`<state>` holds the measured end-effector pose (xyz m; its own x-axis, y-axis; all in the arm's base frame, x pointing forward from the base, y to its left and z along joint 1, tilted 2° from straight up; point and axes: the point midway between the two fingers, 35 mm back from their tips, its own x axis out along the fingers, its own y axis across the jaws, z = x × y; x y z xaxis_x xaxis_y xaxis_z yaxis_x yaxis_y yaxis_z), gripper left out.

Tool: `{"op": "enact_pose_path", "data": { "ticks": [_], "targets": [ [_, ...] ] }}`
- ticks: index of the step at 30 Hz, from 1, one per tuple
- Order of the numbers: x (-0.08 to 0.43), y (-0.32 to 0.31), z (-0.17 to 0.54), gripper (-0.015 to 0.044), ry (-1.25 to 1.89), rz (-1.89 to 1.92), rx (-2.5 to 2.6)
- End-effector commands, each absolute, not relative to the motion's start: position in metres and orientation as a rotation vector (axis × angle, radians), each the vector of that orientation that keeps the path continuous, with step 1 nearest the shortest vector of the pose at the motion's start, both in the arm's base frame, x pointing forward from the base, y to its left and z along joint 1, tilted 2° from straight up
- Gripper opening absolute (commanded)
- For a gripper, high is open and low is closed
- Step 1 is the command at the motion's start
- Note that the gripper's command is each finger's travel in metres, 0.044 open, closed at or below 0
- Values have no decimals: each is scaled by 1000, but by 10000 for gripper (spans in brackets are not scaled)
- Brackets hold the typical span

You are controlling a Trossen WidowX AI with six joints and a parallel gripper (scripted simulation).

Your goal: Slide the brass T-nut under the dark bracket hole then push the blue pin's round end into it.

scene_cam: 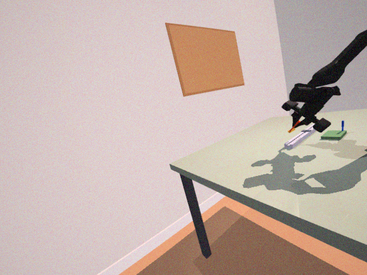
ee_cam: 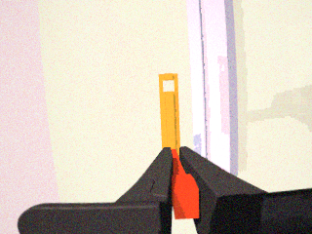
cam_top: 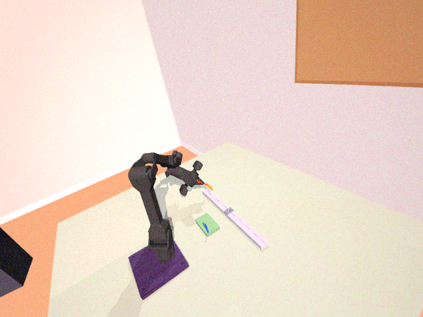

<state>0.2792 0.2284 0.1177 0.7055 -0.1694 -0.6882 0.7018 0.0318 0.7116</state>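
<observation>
My gripper [cam_top: 204, 184] [scene_cam: 294, 127] [ee_cam: 175, 154] is shut on the orange-red handle [ee_cam: 186, 201] of the brass T-nut [cam_top: 209, 187] [scene_cam: 291, 130] [ee_cam: 170, 119]. The nut points forward and down from the fingertips, in the air near one end of the rail. In the wrist view it appears left of the pale aluminum rail [cam_top: 246, 229] [scene_cam: 292, 143] [ee_cam: 215, 73], roughly parallel to it. The dark bracket [cam_top: 228, 211] [scene_cam: 308, 130] sits across the rail partway along. The blue pin [cam_top: 205, 228] [scene_cam: 342, 125] stands in the green tray [cam_top: 213, 224] [scene_cam: 332, 136].
The tray lies beside the rail, on the arm's side. The arm stands on a purple base plate [cam_top: 145, 273]. The pale table [cam_top: 307, 255] [scene_cam: 225, 160] has an edge beyond the near rail end in the exterior view. A cork board [cam_top: 358, 41] [scene_cam: 207, 59] hangs on the wall.
</observation>
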Motion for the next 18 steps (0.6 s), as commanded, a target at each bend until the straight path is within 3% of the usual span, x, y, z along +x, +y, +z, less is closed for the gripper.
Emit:
{"op": "enact_pose_path", "data": {
  "ticks": [1,18],
  "targets": [
    [279,226,106,-150,481,-719,1370],
    [279,226,88,-150,482,-717,1371]
  ]
}}
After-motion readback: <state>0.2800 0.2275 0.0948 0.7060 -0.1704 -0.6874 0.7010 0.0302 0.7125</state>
